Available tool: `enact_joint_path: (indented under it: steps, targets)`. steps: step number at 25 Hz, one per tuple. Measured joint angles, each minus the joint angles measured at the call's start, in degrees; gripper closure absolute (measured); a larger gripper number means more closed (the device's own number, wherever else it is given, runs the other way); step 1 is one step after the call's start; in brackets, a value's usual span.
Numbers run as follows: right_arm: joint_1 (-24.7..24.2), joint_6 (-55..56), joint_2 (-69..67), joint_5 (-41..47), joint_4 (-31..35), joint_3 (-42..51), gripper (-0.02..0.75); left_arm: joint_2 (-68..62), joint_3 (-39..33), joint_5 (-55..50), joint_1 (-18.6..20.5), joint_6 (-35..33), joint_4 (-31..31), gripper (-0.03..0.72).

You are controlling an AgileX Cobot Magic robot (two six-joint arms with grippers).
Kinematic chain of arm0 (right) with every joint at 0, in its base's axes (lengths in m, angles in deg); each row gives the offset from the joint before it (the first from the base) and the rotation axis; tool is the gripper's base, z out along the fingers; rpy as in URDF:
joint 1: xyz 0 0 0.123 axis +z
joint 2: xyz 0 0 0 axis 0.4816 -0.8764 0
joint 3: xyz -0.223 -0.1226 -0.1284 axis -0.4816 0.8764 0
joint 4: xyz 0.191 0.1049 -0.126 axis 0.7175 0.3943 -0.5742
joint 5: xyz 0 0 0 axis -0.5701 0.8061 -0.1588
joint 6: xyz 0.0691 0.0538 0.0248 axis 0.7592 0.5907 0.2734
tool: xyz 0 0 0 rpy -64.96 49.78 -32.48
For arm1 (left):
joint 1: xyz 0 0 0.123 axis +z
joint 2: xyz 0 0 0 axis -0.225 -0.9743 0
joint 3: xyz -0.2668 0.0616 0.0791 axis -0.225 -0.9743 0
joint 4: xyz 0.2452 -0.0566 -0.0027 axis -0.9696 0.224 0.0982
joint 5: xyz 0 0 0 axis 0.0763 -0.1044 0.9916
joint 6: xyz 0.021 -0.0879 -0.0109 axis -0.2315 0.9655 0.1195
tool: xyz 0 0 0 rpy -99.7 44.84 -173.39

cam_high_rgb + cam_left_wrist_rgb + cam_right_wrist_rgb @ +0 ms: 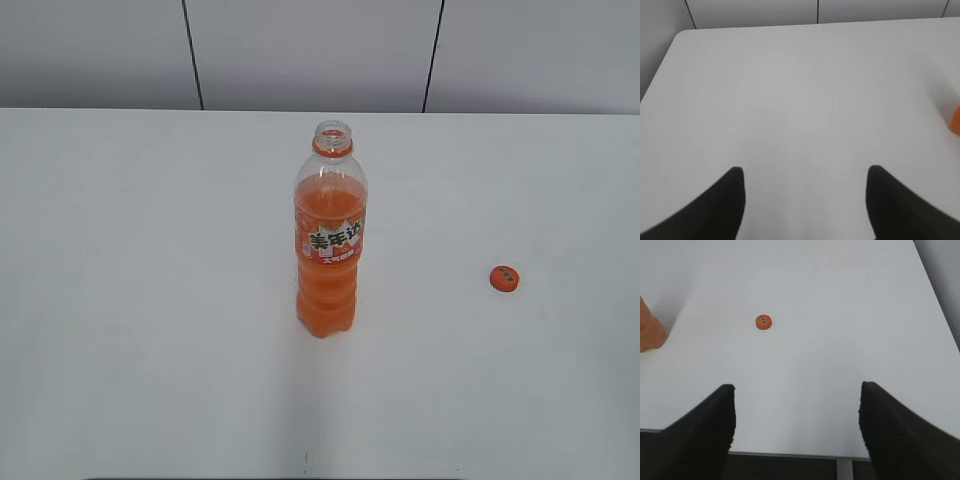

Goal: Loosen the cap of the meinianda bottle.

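Observation:
The meinianda bottle (331, 240) stands upright in the middle of the white table, its neck open with no cap on it. An orange edge of it shows in the left wrist view (955, 120) and in the right wrist view (649, 330). The cap (506, 278) lies flat on the table to the right of the bottle; it also shows in the right wrist view (763, 322). My left gripper (805, 172) is open and empty above bare table. My right gripper (796, 390) is open and empty over the table's near edge. Neither gripper shows in the exterior view.
The white table (150, 300) ends at a grey panelled wall (300, 50) at the back. Its near edge and a white leg (844, 469) show in the right wrist view. Its rounded far left corner (682, 34) shows in the left wrist view.

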Motion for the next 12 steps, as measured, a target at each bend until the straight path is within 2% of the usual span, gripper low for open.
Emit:
enact_joint_path:
  steps: [12]
  targets:
    - [0.0, 0.0, 0.0, 0.0, 0.0, 0.0, 0.160, 0.0, 0.0, 0.0, 0.0, 0.0, 0.0, 0.220]
